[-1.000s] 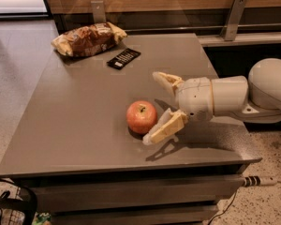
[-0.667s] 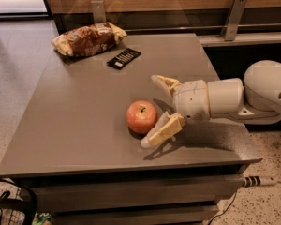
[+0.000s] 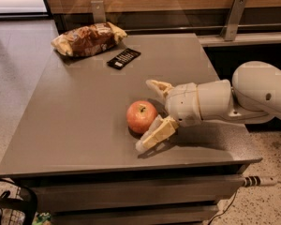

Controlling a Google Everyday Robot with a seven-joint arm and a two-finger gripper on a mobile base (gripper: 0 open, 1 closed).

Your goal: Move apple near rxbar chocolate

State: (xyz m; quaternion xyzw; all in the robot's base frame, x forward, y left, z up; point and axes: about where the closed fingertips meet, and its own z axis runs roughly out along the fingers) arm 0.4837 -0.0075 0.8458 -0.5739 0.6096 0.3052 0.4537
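Gripper point(image 3: 149, 115) stood spread, a finger either side of the apple point(image 3: 141, 116) near the table's point(image 3: 75, 121) front edge: grasp step, with closing and carrying toward the distant rxbar chocolate point(image 3: 124, 58) judged next.

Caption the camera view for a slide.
Open gripper straddles the apple near the front of the table; the rxbar chocolate lies at the back beside a snack bag.
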